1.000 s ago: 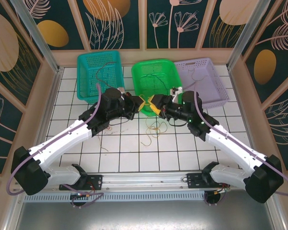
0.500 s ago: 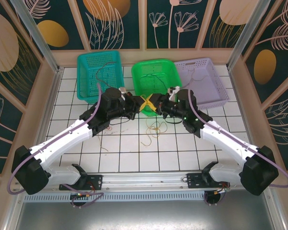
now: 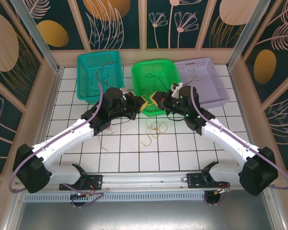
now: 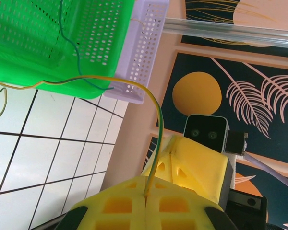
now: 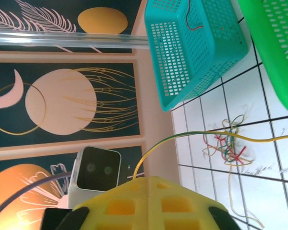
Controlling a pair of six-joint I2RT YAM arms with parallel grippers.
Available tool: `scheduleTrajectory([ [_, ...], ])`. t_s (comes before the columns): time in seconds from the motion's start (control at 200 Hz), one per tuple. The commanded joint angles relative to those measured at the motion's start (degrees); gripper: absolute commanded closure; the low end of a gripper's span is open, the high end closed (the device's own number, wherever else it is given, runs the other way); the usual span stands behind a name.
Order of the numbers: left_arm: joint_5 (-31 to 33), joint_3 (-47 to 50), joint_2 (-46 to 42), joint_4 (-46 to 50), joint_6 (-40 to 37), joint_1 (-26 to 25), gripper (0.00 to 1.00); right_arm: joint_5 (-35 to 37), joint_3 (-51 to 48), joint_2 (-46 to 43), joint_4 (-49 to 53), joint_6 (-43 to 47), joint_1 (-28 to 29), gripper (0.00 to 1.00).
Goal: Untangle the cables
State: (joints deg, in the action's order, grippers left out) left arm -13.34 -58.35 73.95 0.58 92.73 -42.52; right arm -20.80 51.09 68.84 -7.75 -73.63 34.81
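Observation:
A loose tangle of red, green and yellow cables (image 3: 156, 128) lies on the white tiles in front of the baskets; the right wrist view has the tangle (image 5: 225, 143) too. My left gripper (image 3: 143, 103) hangs at the green basket's near edge. It is shut (image 4: 148, 184) on a green-yellow cable (image 4: 110, 80) that rises from the seam and arcs left. My right gripper (image 3: 155, 99) meets it tip to tip, jaws shut (image 5: 147, 179). That cable (image 5: 192, 135) slips behind one finger (image 5: 120, 201), left of the seam, not visibly pinched.
Three baskets line the back: teal (image 3: 86, 57), green (image 3: 134, 79) and purple (image 3: 220, 81), each with a thin wire inside. The green basket (image 4: 38, 43) and purple basket (image 4: 144, 52) sit just beyond my left fingers. Walls enclose the table on both sides.
My right gripper has moved slightly back and shut its jaws. The left arm has stayed in place, holding the cable.

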Motion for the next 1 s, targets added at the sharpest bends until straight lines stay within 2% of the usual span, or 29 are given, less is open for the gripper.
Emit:
scheduleTrajectory([
  [0.0,-1.16,-0.72,0.51,-1.38,0.03,0.12,1.0,2.36,2.69,-2.01,1.57,2.71,-0.45,1.0],
  [0.15,-0.95,-0.02,0.3,-2.52,1.05,0.16,0.98,7.1,5.35,-4.26,1.22,7.25,-0.41,1.0],
  [0.26,1.47,-0.81,-0.62,-0.86,-0.62,0.16,0.57,9.54,11.68,-4.48,7.49,13.73,-0.14,1.0],
  [0.3,2.82,-1.27,-1.1,0.62,-1.99,0.08,0.47,10.13,13.93,-4.34,10.71,15.82,-0.13,1.0],
  [0.36,4.46,-1.55,-1.98,2.93,-4.66,0.16,0.41,10.83,16.66,-4.33,13.8,18.16,-0.11,1.0],
  [0.455,5.98,-1.33,-2.74,9.49,-10.04,0.09,0.4,11.22,19.09,-4.42,17.15,20.11,-0.34,1.0],
  [0.626,4.37,3.96,-1.05,19.6,-20.81,-1.0,0.58,12.11,18.88,-5.24,19.55,20.26,-0.8,1.0],
  [0.711,4.2,8.22,1.16,21.15,-23.86,-3.79,0.6,12.35,17.91,-5.69,19.71,19.9,-1.69,1.0],
  [0.806,3.63,11.67,4.11,20.38,-21.9,-7.23,0.59,12.49,17.15,-5.88,19.93,19.59,-2.59,1.0],
  [0.991,4.12,15.88,8.24,8.77,-19.86,-11.27,0.52,11.92,15.09,-5.76,19.4,18.77,-3.12,1.0],
])
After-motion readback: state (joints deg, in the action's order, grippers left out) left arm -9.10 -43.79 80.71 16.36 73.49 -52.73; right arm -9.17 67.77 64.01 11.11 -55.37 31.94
